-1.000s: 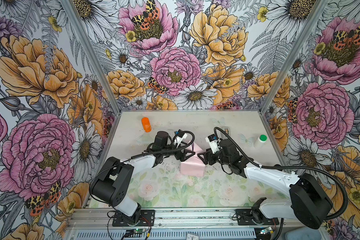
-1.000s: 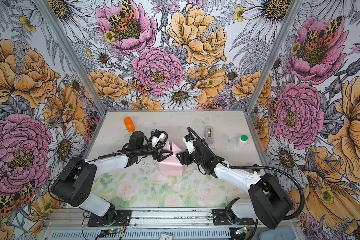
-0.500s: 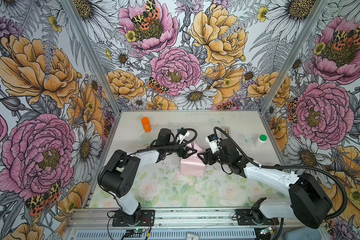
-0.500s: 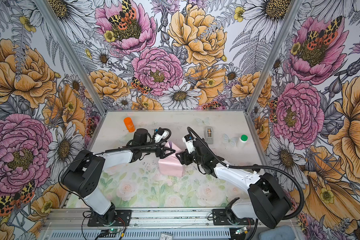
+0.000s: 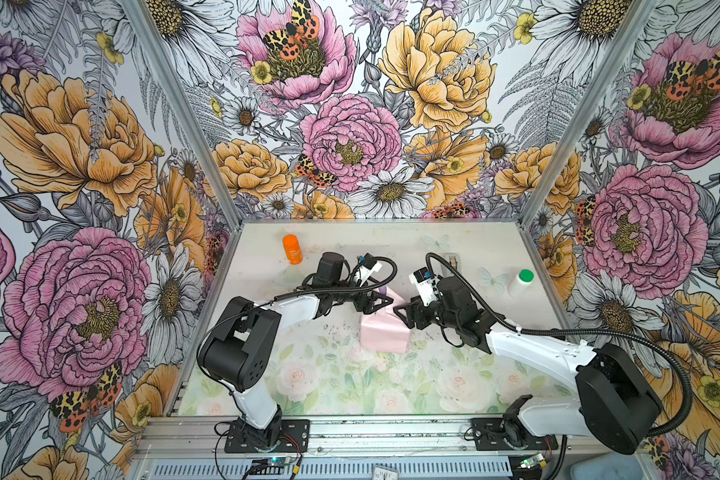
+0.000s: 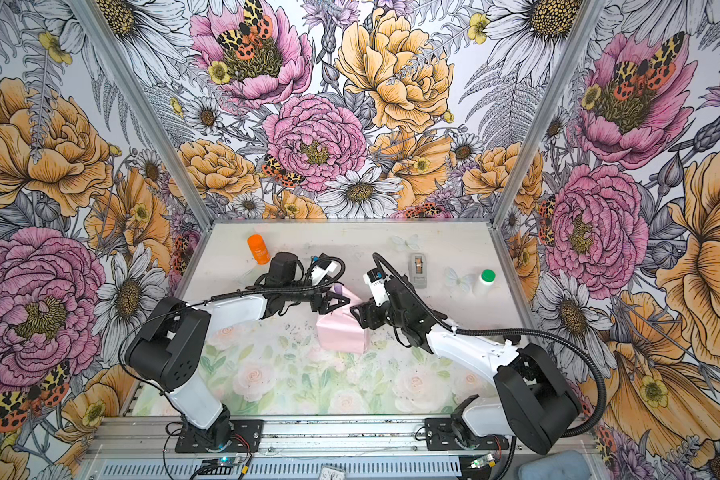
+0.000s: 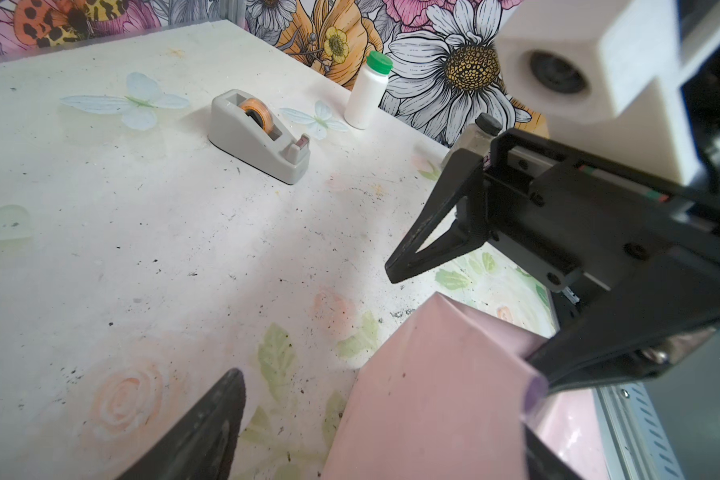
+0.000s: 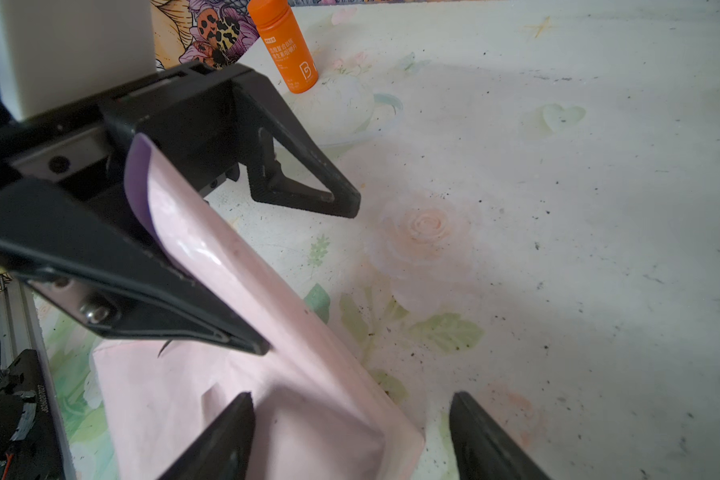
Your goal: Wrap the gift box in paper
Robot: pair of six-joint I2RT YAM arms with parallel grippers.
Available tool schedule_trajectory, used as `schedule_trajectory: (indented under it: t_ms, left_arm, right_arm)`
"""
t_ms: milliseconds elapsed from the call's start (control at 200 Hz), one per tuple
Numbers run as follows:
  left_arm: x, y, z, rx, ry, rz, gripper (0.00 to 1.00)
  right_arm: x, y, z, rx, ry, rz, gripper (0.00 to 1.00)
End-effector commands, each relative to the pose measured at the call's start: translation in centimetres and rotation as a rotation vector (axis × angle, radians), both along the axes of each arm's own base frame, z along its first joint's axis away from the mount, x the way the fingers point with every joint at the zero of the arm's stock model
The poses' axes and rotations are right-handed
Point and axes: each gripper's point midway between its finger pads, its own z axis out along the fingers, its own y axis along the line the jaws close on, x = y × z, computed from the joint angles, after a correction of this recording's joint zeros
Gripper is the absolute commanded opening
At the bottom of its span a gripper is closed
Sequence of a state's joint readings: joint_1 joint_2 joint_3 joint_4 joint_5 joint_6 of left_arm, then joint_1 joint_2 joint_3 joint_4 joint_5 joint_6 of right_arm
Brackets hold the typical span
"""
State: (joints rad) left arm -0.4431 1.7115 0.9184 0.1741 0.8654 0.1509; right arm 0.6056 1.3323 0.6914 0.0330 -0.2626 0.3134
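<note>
As one pink paper [image 5: 385,338] parcel sits mid-table [image 5: 454,374], gift box unseen, two grippers meet it. The left gripper [image 5: 385,301] gapes around its raised flap and the right gripper [image 5: 400,318] spreads wide astride a corner. One orange bottle [image 5: 292,249], one white bottle [image 5: 520,282] and one tape dispenser [image 6: 417,270] stand behind.

Inventory: one paper [image 5: 385,338], folded into a pink parcel, between two claws: left gripper [image 5: 385,300] and right gripper [image 5: 402,318]. Bottles, three: one orange bottle [image 5: 292,249], beyond the left gripper; one white bottle [image 5: 520,282], green-capped, beyond the right gripper; one clear bottle, dark-capped, by the right arm. One tape dispenser [image 6: 417,270], nearer the right gripper than the white bottle.
</note>
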Motion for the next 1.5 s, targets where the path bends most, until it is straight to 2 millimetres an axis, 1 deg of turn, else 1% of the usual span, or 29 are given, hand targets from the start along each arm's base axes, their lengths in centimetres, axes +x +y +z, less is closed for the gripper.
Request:
schedule_trajectory:
  t_ms: [0,55,110,210,300,400,505,620,680,745,846,901,1011,1096,1196,1361,1496]
  left_arm:
    - [-0.4,-0.4,0.2,0.010,-0.014,-0.032,0.80]
    - [-0.8,-0.5,0.9,-0.002,-0.019,-0.039,0.81]
    - [-0.9,-0.5,1.8,-0.016,-0.019,-0.031,0.84]
    - [-0.5,0.0,3.6,-0.036,-0.012,0.048,0.87]
    - [0.2,1.1,5.3,-0.041,-0.028,0.162,0.89]
    - [1.1,3.2,6.4,-0.040,-0.035,0.310,0.91]
    - [2.0,6.1,7.0,-0.040,-0.036,0.484,0.92]
    - [2.3,9.4,6.9,-0.038,-0.029,0.634,0.92]
    - [2.2,10.3,6.4,-0.020,-0.026,0.665,0.92]
    - [1.5,10.1,5.7,0.003,-0.024,0.626,0.92]
    - [0.4,8.4,4.5,0.020,-0.033,0.504,0.91]
    - [0.3,7.9,3.8,0.030,-0.047,0.469,0.90]
    - [0.8,7.6,2.4,0.062,-0.054,0.439,0.88]
    - [1.0,7.1,1.9,0.071,-0.053,0.413,0.87]
    - [0.7,6.1,1.5,0.069,-0.051,0.348,0.87]
    - [0.1,4.8,0.1,0.100,-0.036,0.262,0.86]
    - [0.1,4.0,-0.1,0.109,-0.038,0.219,0.86]
  right_arm:
    - [-1.0,-0.6,0.3,-0.024,0.003,0.005,0.77]
    - [-1.1,-0.9,0.8,-0.018,-0.013,-0.007,0.77]
    - [-1.3,-1.2,0.9,-0.024,-0.018,-0.012,0.77]
    - [-1.3,-1.4,0.3,-0.043,-0.007,-0.016,0.76]
    - [-1.2,-1.4,-0.4,-0.058,0.013,-0.015,0.75]
    - [-1.1,-1.4,-1.3,-0.078,0.035,-0.013,0.74]
    - [-1.2,-1.5,-1.9,-0.094,0.047,-0.013,0.74]
    - [-1.2,-1.6,-2.1,-0.101,0.047,-0.014,0.74]
    - [-1.3,-1.7,-2.1,-0.102,0.047,-0.014,0.74]
    - [-1.3,-1.6,-2.1,-0.102,0.047,-0.012,0.74]
    - [-1.3,-1.6,-2.1,-0.103,0.045,-0.008,0.74]
    - [-1.3,-1.6,-2.1,-0.104,0.046,-0.007,0.74]
    - [-1.4,-1.6,-2.3,-0.105,0.051,-0.004,0.73]
    - [-1.5,-1.6,-2.2,-0.102,0.050,-0.003,0.74]
    - [-1.5,-1.6,-2.2,-0.104,0.047,-0.003,0.74]
    - [-1.4,-1.4,-2.3,-0.105,0.052,0.004,0.74]
    - [-1.4,-1.4,-2.5,-0.108,0.058,0.006,0.74]
